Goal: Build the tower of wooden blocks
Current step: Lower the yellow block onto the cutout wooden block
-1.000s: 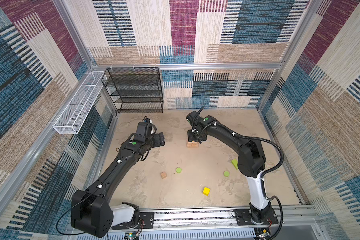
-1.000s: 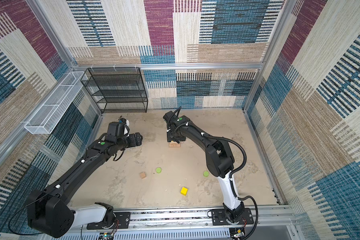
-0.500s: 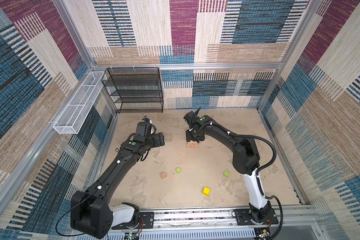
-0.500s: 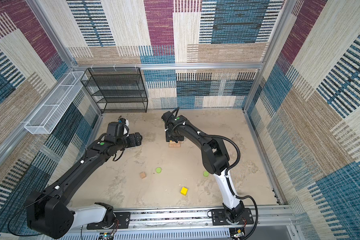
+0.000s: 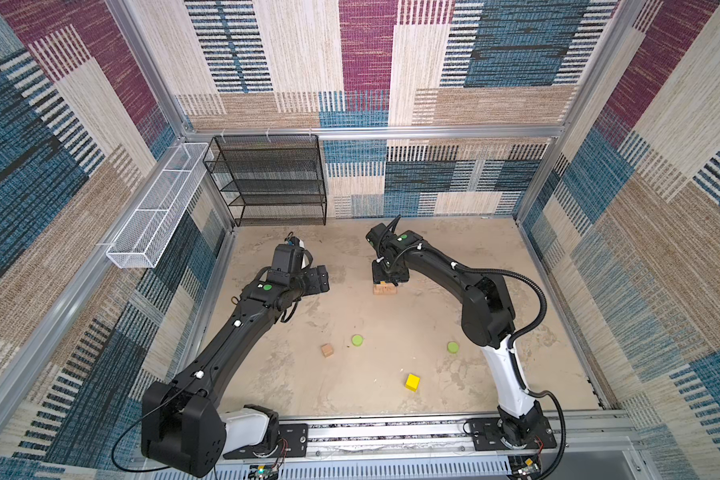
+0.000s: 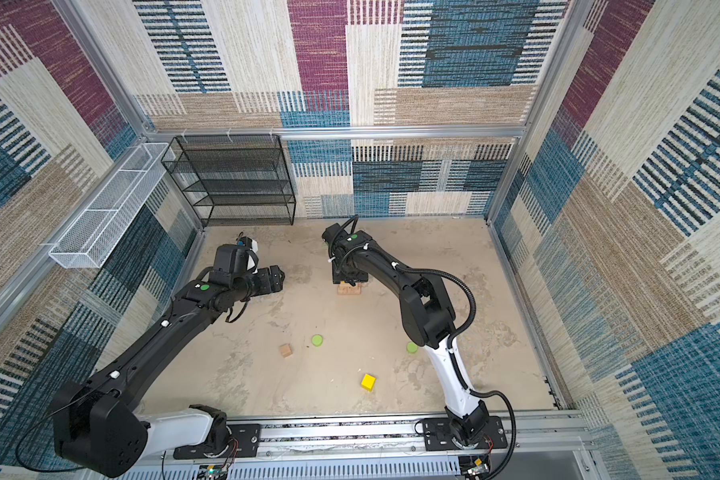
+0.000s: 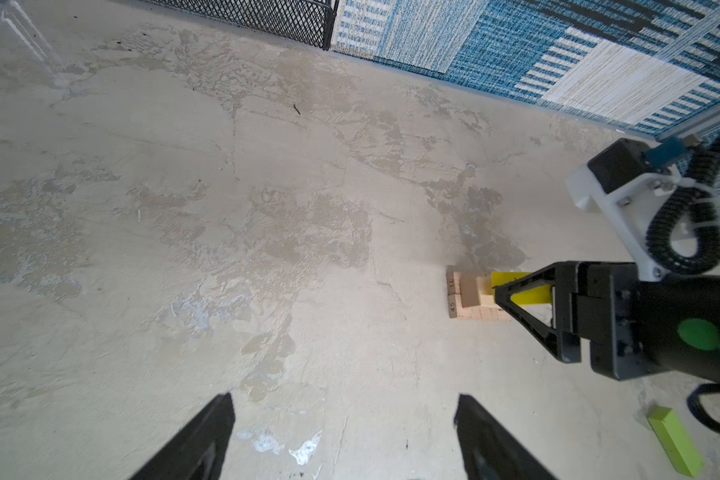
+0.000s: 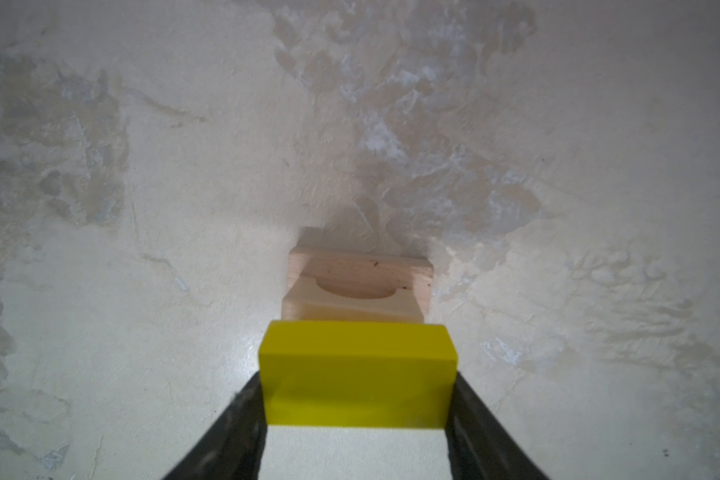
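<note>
Right hand (image 8: 356, 399): fingers part open and clamped on the two ends of the yellow bar (image 8: 357, 365), which is held level across them. The bar sits directly over the near edge of the stack of tan bars (image 8: 356, 286). Cannot tell whether bar and stack are touching.

Stack, in the left wrist view (image 7: 470, 299): two tan bars flat and side by side at the bottom, a third tan piece lying across them. In the right wrist view the top piece has a rounded notch in its edge. In both top views the stack (image 5: 384, 288) (image 6: 348, 289) stands on the worktop (image 5: 391, 324) towards the back, mid-width, mostly covered by the right hand above it.

Left hand (image 7: 344, 401): fingers spread wide, nothing between them. It hangs over bare worktop to the left of the stack, well apart from it (image 5: 319, 280).

Loose pieces, all flat on the worktop nearer the front:
- tan cube (image 5: 327, 350) (image 6: 285, 350), just beside a green disc (image 5: 357, 340) (image 6: 317, 340)
- second green disc (image 5: 453, 347) (image 6: 412, 347), close by the right arm
- yellow cube (image 5: 412, 381) (image 6: 368, 381), nearest the front rail
- green bar (image 7: 674, 440), visible only in the left wrist view, lying under the right arm's elbow
</note>
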